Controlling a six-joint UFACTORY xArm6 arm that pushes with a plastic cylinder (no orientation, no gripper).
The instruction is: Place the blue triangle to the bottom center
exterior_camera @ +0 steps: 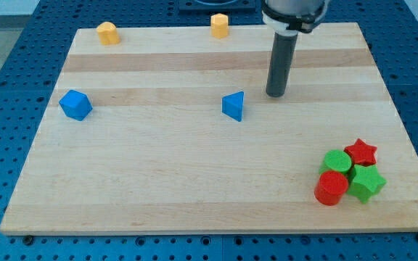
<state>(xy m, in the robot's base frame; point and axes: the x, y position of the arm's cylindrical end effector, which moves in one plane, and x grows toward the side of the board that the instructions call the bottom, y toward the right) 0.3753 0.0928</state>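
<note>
My tip [276,95] rests on the tabletop [194,181] just right of and slightly above the blue triangle [233,106], not touching it. No jaws here, only a rod. The triangle sits near mid-board; bottom center lies below, so I judge the push must come from above.

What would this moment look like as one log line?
my tip: right of blue triangle, apart | triangle: mid-board, not bottom center | red/green cluster: bottom right

The surface [194,174] is showing pale wood with lighter and darker stripes. At 4 o'clock, the red star [361,151], red cylinder [331,188], green cylinder [336,162] and green star [367,182] are clustering. The blue triangle [233,106] is showing bright blue.
</note>
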